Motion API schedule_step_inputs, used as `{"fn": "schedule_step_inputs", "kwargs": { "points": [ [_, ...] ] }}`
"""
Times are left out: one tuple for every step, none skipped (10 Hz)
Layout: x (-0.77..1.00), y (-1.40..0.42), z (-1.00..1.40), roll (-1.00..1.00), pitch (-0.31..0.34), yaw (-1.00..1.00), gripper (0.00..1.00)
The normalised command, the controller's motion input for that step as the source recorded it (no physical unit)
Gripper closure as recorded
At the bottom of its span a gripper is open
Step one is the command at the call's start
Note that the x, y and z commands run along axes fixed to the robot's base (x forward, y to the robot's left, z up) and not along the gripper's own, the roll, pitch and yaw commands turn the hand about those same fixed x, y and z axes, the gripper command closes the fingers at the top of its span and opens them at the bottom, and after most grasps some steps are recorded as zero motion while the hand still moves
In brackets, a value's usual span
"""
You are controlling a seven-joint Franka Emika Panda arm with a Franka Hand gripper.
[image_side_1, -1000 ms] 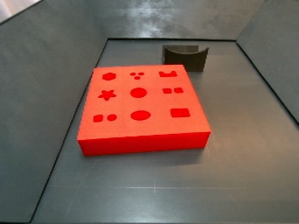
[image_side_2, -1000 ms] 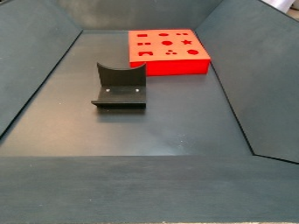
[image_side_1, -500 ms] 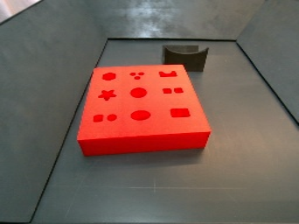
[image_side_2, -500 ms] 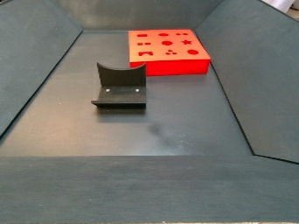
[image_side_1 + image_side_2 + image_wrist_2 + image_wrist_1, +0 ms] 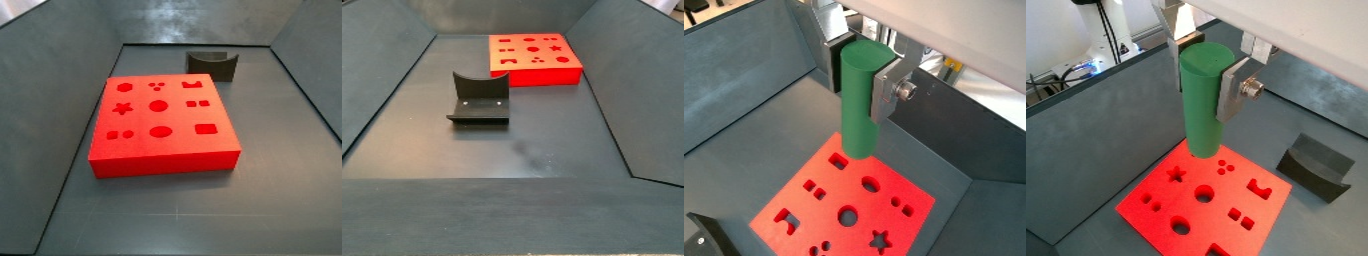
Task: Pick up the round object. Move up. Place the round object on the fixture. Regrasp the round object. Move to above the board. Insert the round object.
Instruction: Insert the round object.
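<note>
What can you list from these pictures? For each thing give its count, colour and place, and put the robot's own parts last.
Board: one, bright red, flat on the grey floor, with shaped holes in its top.
Fixture: one, dark grey-black, on the floor apart from the board.
Peg: one, green, upright, held high above the board in both wrist views.
Floor: one, dark grey, with sloping walls around it.
Tool: one, silver fingers shut on the peg, above the board; out of both side views.
</note>
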Motion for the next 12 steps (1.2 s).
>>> {"fn": "schedule_step_inputs", "kwargs": {
  "points": [
    [-0.04, 0.00, -0.17, -0.06, 0.000, 0.00, 1.00],
    [0.00, 0.18, -0.17, -0.14, 0.006, 0.01, 1.00],
    [-0.64, 0.60, -0.30, -0.16, -0.233, 0.21, 1.00],
    [-0.27, 0.79, -0.81, -0.14, -0.029, 0.34, 1.00],
    [-0.10, 0.35, -0.44, 0.00, 0.000, 0.05, 1.00],
    [0.00, -0.04, -0.11, 0.08, -0.027, 0.00, 1.00],
    [0.00, -0.05, -0.79, 0.00, -0.239, 0.00, 1.00],
    [0.04, 0.06, -1.00, 0.00, -0.033, 0.00, 1.00],
    [0.18, 0.09, -1.00, 0.00, 0.000, 0.00, 1.00],
    [0.17, 0.19, -1.00, 0.00, 0.010, -0.16, 1.00],
    [0.19, 0.27, -0.97, -0.03, 0.099, -0.32, 1.00],
    [0.35, 0.25, -0.88, -0.03, 0.171, -0.26, 1.00]
  ]
}}
